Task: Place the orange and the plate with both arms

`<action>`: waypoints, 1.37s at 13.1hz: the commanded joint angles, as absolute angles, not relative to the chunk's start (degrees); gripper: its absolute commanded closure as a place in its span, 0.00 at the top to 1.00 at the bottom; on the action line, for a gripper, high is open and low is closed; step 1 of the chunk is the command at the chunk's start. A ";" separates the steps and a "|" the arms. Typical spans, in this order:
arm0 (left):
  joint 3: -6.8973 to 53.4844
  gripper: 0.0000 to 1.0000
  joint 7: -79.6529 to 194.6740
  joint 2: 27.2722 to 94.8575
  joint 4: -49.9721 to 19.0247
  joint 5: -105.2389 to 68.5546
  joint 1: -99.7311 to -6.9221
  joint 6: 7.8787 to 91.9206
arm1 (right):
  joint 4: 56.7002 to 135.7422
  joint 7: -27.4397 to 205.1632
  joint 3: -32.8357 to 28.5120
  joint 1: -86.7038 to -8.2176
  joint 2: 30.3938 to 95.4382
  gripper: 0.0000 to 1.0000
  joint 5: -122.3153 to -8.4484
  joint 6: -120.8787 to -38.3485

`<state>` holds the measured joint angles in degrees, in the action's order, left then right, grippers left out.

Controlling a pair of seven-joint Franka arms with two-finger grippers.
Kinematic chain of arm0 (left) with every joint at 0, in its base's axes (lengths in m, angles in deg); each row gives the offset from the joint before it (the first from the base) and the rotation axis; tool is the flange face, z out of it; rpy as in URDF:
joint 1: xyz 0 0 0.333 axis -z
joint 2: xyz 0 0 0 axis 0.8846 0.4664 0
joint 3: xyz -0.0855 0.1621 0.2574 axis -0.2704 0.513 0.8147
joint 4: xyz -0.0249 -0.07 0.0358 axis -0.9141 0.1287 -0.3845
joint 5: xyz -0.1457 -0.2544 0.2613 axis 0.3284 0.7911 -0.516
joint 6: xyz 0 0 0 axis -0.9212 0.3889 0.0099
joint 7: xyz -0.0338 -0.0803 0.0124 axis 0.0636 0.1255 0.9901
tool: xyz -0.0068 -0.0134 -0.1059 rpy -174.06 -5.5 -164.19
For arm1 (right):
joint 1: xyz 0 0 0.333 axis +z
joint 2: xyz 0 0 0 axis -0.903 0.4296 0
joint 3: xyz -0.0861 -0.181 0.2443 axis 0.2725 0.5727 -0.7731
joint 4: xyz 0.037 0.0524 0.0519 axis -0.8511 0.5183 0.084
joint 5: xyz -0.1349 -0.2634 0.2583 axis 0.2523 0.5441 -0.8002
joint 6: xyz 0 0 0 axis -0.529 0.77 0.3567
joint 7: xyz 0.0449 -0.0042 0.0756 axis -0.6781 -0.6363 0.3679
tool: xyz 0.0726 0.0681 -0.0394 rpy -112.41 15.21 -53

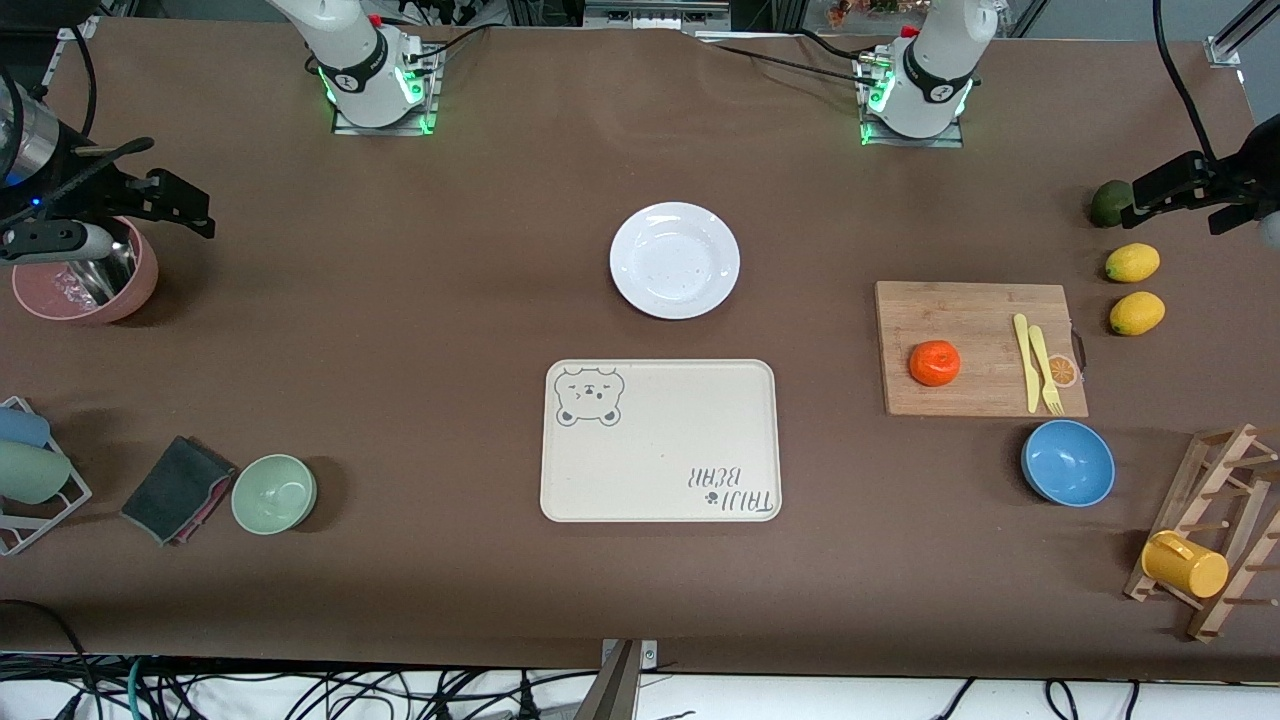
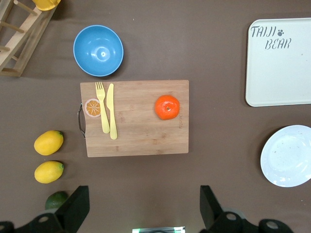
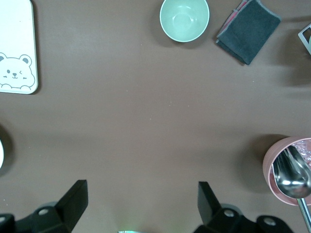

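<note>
The orange (image 1: 935, 362) sits on a wooden cutting board (image 1: 975, 320) toward the left arm's end; it also shows in the left wrist view (image 2: 167, 107). The white plate (image 1: 675, 260) lies empty at mid-table, farther from the front camera than the cream bear tray (image 1: 660, 470); the plate also shows in the left wrist view (image 2: 289, 155). My left gripper (image 1: 1180, 205) is open and empty, high over the table beside a lime (image 1: 1110, 203); in its own view (image 2: 143, 194) it hangs apart from the orange. My right gripper (image 1: 150, 200) is open and empty (image 3: 142, 189), above a pink bowl (image 1: 85, 290).
A yellow fork and knife (image 1: 1035, 360) lie on the board. Two lemons (image 1: 1132, 262) lie beside it. A blue bowl (image 1: 1068, 462) and a wooden rack with a yellow cup (image 1: 1185, 565) stand nearer the front camera. A green bowl (image 1: 274, 493) and a dark cloth (image 1: 175, 488) lie toward the right arm's end.
</note>
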<state>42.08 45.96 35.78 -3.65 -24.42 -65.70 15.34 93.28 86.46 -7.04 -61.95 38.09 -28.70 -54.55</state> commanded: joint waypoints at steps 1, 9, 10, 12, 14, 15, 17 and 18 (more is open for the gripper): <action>41.10 1.00 45.61 36.67 -1.98 -27.57 -65.11 15.00 | 92.12 87.17 -6.91 -61.66 38.13 1.00 -28.18 -53.47; 38.81 1.00 45.52 36.67 -1.98 -30.14 -65.45 15.00 | 92.12 87.26 -6.91 -61.66 38.13 1.00 -28.18 -53.47; 38.72 1.00 45.52 36.67 -1.98 -30.15 -65.45 15.00 | 92.12 87.26 -6.82 -61.66 38.13 1.00 -28.27 -53.47; 38.81 1.00 45.52 36.76 -1.98 -29.62 -65.72 15.00 | 92.12 87.26 -6.73 -61.66 38.13 1.00 -28.36 -53.47; 38.89 1.00 45.52 36.76 -1.98 -29.53 -65.80 15.00 | 92.12 87.26 -6.73 -61.83 38.13 1.00 -28.36 -53.47; 38.98 1.00 45.52 36.76 -1.98 -29.53 -65.80 15.00 | 92.12 87.26 -6.82 -61.83 38.13 1.00 -28.36 -53.47; 38.90 1.00 45.52 36.76 -1.98 -29.44 -65.72 15.00 | 92.12 87.26 -6.82 -61.83 38.13 1.00 -28.36 -53.47; 38.81 1.00 45.61 36.76 -1.98 -29.70 -65.46 15.00 | 92.12 87.26 -6.82 -61.66 38.13 1.00 -28.27 -53.47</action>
